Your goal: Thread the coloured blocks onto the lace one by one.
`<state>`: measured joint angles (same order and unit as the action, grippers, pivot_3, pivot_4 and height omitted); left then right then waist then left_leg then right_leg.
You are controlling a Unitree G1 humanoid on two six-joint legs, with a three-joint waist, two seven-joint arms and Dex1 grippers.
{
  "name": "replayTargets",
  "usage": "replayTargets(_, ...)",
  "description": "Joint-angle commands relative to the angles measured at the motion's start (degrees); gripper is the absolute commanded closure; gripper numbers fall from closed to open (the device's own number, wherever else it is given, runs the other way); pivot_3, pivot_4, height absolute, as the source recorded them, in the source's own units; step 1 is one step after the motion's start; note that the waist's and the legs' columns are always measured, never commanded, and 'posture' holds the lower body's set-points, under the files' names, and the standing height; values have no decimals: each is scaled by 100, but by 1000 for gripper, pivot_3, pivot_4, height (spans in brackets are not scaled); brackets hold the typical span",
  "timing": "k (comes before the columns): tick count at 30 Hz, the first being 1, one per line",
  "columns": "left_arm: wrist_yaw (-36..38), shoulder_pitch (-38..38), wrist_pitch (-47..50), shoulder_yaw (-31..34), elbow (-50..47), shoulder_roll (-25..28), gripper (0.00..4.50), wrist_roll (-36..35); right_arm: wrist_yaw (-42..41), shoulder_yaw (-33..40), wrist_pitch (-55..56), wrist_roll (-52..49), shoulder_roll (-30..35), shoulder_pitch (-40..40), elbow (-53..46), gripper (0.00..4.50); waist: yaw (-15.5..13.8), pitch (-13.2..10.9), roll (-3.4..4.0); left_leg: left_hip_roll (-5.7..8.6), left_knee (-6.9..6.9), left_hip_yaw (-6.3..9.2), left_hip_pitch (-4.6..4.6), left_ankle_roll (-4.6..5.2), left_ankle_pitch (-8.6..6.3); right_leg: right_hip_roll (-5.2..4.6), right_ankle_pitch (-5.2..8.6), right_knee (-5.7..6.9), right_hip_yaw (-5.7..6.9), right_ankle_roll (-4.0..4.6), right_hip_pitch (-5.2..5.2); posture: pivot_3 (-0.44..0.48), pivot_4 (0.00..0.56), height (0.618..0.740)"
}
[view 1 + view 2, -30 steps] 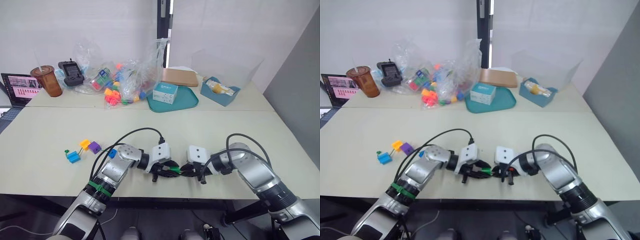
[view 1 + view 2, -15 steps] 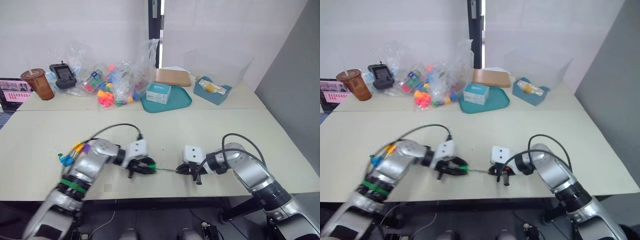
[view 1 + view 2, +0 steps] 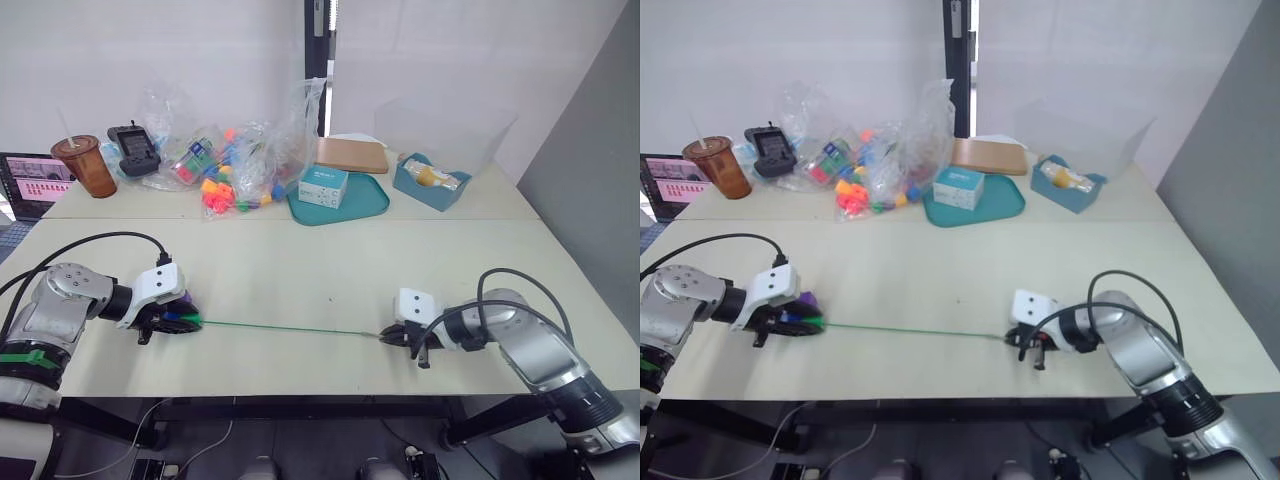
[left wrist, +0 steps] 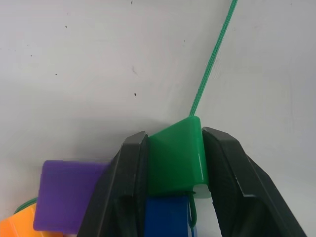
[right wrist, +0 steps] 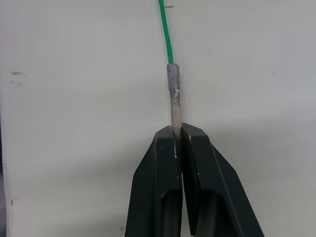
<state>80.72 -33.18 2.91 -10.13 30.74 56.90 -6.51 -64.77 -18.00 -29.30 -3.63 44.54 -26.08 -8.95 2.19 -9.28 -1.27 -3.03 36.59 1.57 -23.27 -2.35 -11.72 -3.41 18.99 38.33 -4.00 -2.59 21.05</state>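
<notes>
The lace [image 3: 290, 328] runs as a taut green line low over the table between my two grippers. My left gripper [image 3: 183, 322] is at the left, shut on a green block [image 4: 175, 155] with the lace coming out of its far face. Behind the green block, between the fingers [image 4: 129, 187], sits a dark blue block [image 4: 168, 217]. A purple block [image 4: 69, 195] and an orange-yellow block [image 4: 15, 224] lie beside them. My right gripper [image 3: 386, 338] is shut on the lace's stiff tan and grey tip [image 5: 174, 98].
At the back stand a clear bag of toy pieces [image 3: 245, 160], a teal tray [image 3: 340, 205] with a small box, a blue box [image 3: 430, 180], a brown cup [image 3: 88, 165] and a laptop [image 3: 35, 180]. The table's front edge lies just below both grippers.
My left gripper has moved far to the left with the green block, sliding it along the lace, which now stretches taut. The right gripper keeps the tip and sits slightly further right.
</notes>
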Motion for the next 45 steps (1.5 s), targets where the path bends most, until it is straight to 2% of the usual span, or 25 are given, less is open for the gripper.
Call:
replayTargets(1,-29,62,123,-44,15,-70,3297,203,118,19,-310,-94,-106,81,-280,4500,-4,0,0,0,0,0,-1,0,0,0,0,0,0,0,1,0,150,740)
replayTargets(3,-32,-22,103,0,26,-88,3297,204,174,-67,-432,-75,-197,112,-410,4500,-7,0,0,0,0,1,-2,0,0,0,0,1,1,0,1,0,150,740)
replayTargets(4,23,-60,153,-6,5,-61,2257,211,208,-125,-500,-57,-254,127,-469,4500,-3,0,-1,0,0,1,-2,0,0,0,0,2,1,0,1,0,150,740)
replayTargets(8,305,-297,372,-93,-268,45,1033,345,345,-389,-782,-19,-540,161,-676,4500,3,-2,-4,0,1,3,-13,0,0,2,0,9,2,0,15,0,150,740)
replayTargets(19,1165,-1451,-84,-1127,-357,347,1033,1607,825,-726,-1164,33,-1337,-53,-644,4500,53,-4,-18,-2,1,6,-21,0,0,9,1,16,1,1,27,0,150,740)
replayTargets(26,1177,-1429,323,-1413,-502,306,1033,1655,981,-692,-1291,50,-1345,-26,-651,4500,35,-5,-18,-2,2,7,-28,0,0,8,1,16,2,0,31,0,150,740)
replayTargets(30,975,-1121,409,-1379,-590,220,1033,1962,1027,-556,-1388,-18,-1249,-3,-724,4500,32,-4,-18,-2,2,7,-27,0,0,7,1,17,1,0,31,0,150,740)
replayTargets(33,961,-958,757,-1306,-759,82,1837,1903,1025,-524,-1435,-59,-1170,10,-776,4500,7,-4,-17,-1,3,6,-26,0,0,5,1,19,2,0,29,0,150,740)
replayTargets(37,842,-718,850,-1349,-769,-27,3154,2040,1015,-507,-1531,-124,-1086,22,-897,4500,-3,-1,-10,3,5,3,-25,0,0,-1,1,15,1,-1,25,0,150,740)
replayTargets(45,912,-631,643,-1342,-637,-56,3240,2187,1066,-433,-1466,-54,-630,176,-843,4500,-27,6,4,5,5,3,-19,0,0,-2,2,16,0,-2,19,0,150,740)
